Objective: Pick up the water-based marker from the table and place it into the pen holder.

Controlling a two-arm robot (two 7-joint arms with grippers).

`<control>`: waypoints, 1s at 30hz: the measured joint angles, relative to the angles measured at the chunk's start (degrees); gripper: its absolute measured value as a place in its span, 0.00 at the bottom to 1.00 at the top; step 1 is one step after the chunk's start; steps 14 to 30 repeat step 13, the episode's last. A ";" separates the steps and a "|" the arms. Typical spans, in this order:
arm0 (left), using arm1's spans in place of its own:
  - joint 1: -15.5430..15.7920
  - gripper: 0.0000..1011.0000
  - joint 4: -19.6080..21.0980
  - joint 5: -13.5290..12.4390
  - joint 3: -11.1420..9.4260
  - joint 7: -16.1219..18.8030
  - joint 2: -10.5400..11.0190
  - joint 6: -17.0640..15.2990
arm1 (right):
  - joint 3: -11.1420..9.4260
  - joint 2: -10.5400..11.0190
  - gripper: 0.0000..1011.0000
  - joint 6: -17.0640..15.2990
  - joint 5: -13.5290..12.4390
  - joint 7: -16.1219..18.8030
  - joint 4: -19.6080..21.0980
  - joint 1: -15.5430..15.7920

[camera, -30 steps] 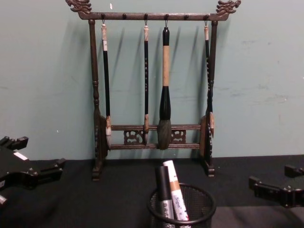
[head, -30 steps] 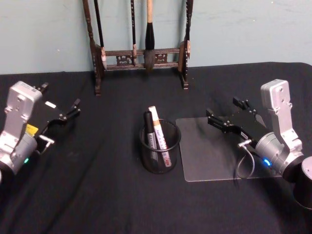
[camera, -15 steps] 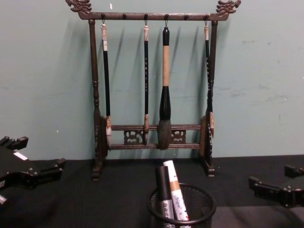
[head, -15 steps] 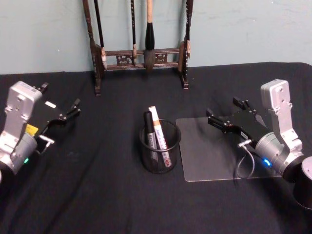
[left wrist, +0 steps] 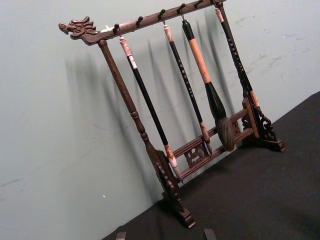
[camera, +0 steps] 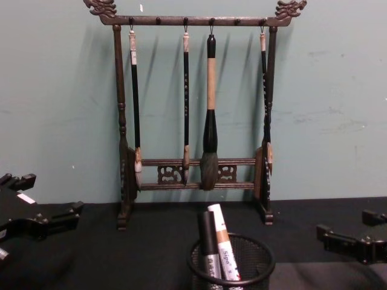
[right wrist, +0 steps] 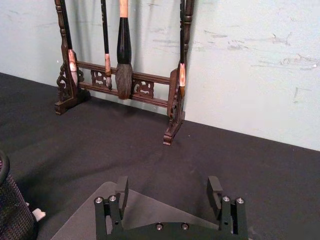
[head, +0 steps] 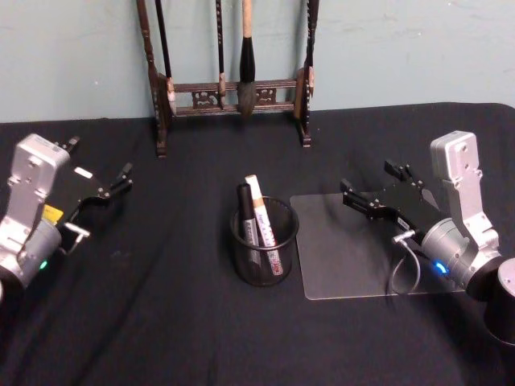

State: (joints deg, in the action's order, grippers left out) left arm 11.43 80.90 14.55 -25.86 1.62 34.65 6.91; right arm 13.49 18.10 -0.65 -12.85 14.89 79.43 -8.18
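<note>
The black mesh pen holder stands at the table's middle, seen side-on in the chest view. In it the water-based marker, white with a brown band, stands upright beside a black marker; both show in the chest view. My left gripper hovers open far to the holder's left, holding nothing. On the right, my right gripper is open over a clear mat, and its wrist view shows bare fingers with the holder off to one side.
A carved wooden brush rack with several hanging brushes stands against the back wall, behind the holder. A clear plastic mat lies flat right of the holder. Black cloth covers the table.
</note>
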 joint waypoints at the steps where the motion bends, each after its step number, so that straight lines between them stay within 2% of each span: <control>1: 0.00 0.99 0.00 0.00 0.00 0.00 0.00 0.00 | 0.00 0.00 0.99 0.00 0.00 0.00 0.00 0.00; 30: 0.00 0.99 0.00 0.00 0.00 0.00 0.00 0.00 | 0.00 0.00 0.99 0.01 0.00 0.00 0.00 0.00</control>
